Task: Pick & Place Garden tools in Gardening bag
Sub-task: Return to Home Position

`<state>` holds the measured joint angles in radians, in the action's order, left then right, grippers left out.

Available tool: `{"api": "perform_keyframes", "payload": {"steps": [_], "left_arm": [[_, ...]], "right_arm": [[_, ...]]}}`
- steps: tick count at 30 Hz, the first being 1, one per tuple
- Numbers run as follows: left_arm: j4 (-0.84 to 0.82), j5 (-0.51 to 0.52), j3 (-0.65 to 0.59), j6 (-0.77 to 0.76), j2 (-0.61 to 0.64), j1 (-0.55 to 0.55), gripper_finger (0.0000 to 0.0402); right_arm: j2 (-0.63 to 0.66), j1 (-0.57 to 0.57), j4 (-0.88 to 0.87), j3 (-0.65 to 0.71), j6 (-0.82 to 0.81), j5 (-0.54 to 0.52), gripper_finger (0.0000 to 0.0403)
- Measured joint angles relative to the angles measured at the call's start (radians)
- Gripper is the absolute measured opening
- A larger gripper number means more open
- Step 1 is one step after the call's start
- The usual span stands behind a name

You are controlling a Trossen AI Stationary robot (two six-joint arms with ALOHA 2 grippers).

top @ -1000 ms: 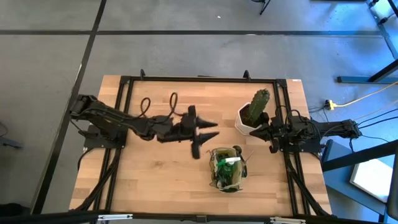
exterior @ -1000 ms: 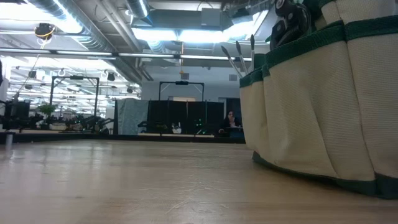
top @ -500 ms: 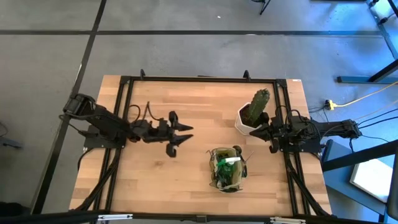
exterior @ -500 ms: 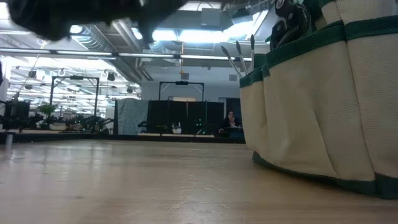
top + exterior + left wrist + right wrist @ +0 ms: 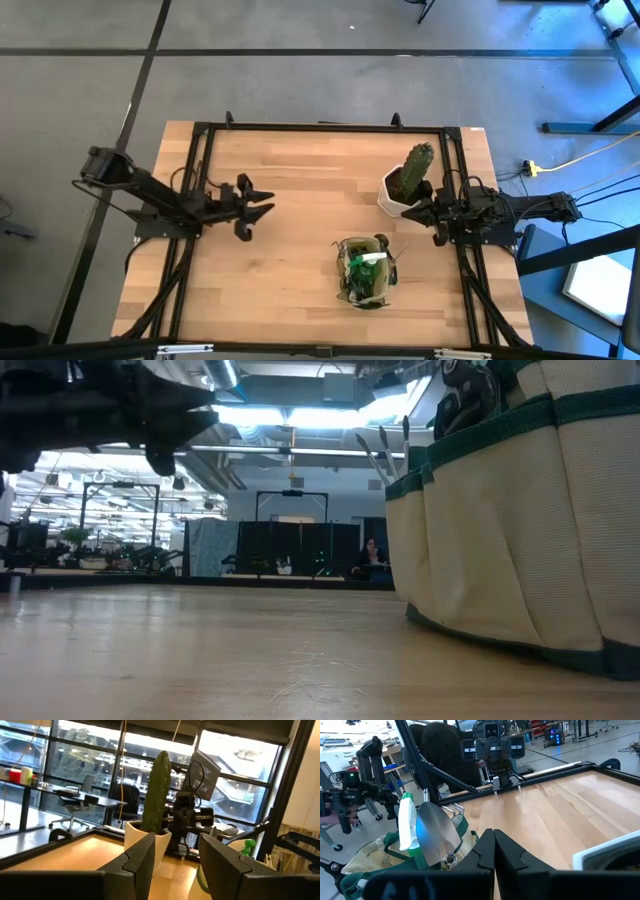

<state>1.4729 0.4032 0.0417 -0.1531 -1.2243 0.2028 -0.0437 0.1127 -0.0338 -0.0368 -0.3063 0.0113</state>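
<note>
- Now the left hand (image 5: 262, 203) is hovering well apart from the gardening bag (image 5: 366, 272), fingers apart, empty.
- The right hand (image 5: 493, 834) is waiting nearer it, fingers together.

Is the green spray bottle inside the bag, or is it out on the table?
Inside. The spray bottle sticks up from the open top of the bag, beside a trowel.

Grey floor (image 5: 80, 100) crossed by dark seams (image 5: 300, 52); tall windows (image 5: 95, 760) behind a desk (image 5: 75, 796) and office chair (image 5: 132, 797); ceiling strip lights (image 5: 290, 415) lit.
</note>
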Motion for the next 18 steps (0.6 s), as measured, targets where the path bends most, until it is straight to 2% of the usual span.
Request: {"api": "perform_keyframes", "payload": {"steps": [3, 6, 10, 18], "left_arm": [[-0.060, -0.012, -0.033, 0.009, 0.088, 0.000, 0.0145], [-0.243, -0.039, -0.034, -0.008, 0.192, -0.016, 0.0145], [-0.471, -0.135, -0.034, -0.057, 0.335, -0.071, 0.0145], [-0.823, -0.312, -0.033, 0.008, 0.676, -0.206, 0.0145]], "right_arm": [[0.000, 0.000, 0.000, 0.000, 0.000, 0.000, 0.0001], [0.000, 0.000, 0.000, 0.000, 0.000, 0.000, 0.0001], [0.000, 0.000, 0.000, 0.000, 0.000, 0.000, 0.0001], [0.000, 0.000, 0.000, 0.000, 0.000, 0.000, 0.0001]]}}
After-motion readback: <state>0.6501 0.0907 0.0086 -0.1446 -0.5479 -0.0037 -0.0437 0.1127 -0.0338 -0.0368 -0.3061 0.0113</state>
